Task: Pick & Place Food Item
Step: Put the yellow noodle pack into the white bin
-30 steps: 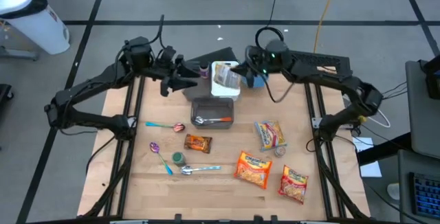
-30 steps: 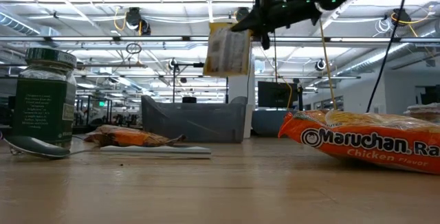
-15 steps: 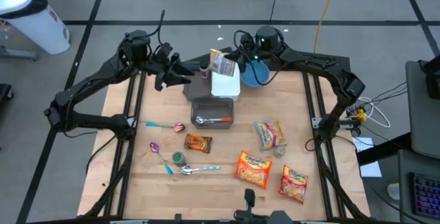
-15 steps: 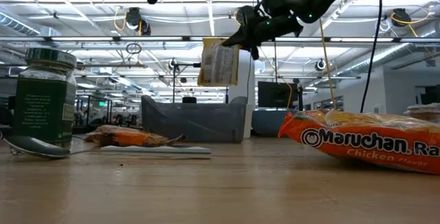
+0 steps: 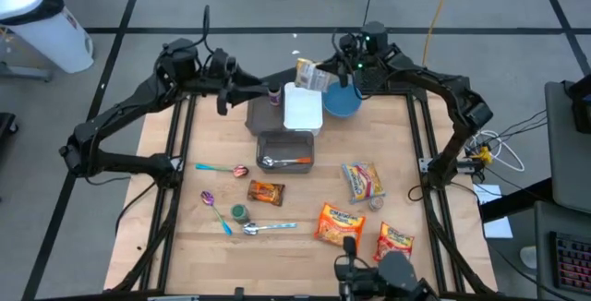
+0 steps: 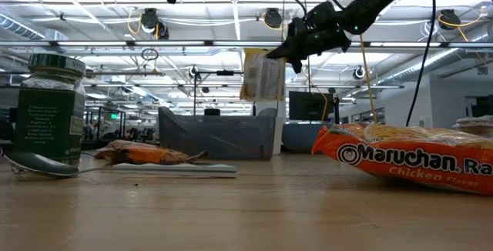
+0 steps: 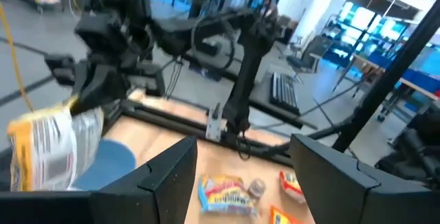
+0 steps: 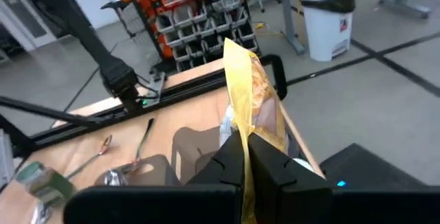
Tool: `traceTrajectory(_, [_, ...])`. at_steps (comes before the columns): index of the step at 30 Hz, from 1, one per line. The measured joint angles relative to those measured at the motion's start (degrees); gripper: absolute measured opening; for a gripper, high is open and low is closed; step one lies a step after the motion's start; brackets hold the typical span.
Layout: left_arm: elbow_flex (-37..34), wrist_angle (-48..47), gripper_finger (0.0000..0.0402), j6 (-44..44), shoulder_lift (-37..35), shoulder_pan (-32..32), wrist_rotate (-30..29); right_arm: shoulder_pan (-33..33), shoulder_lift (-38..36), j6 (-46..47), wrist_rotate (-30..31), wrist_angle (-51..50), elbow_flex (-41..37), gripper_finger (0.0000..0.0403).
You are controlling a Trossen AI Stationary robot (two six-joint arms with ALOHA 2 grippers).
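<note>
1. One yellow crinkly food packet (image 5: pixel 312 74) is held up in the air at the far end of the wooden table (image 5: pixel 295 250). It is pinched by its top edge in the right gripper (image 5: pixel 330 73), whose fingers are shut tight on it.
2. From table height, the packet (image 6: pixel 263 76) is seen hanging down well above the grey plastic bin (image 6: pixel 217 133). It hangs a little tilted.
3. From above, the packet is close to the white rectangular lid (image 5: pixel 303 109) and the blue round bowl (image 5: pixel 341 102). Which one it is meant for cannot be told.
4. The left gripper (image 5: pixel 238 87) waits nearby, on the other side of the lid. Its fingers (image 7: pixel 165 176) are spread open and nothing is held in them.
5. To do this step well, the packet should be carried slowly, so it is not set swinging.
6. The pinch should be kept firm until the packet is right over its spot. The grip is thin, so the packet could slip out.
7. The packet should be lowered close to the spot before it is let go. That way it is not dropped from high up and does not bounce away.
8. The left arm is close, so the path should be kept clear of it.
</note>
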Motion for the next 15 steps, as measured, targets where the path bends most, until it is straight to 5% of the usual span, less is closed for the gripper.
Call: traceTrajectory(15, [0.0, 3.3, 0.0241, -3.2, 0.0, 0.0, -5.5, -0.6, 8.7, 0.2, -7.7, 3.3, 6.6, 0.0])
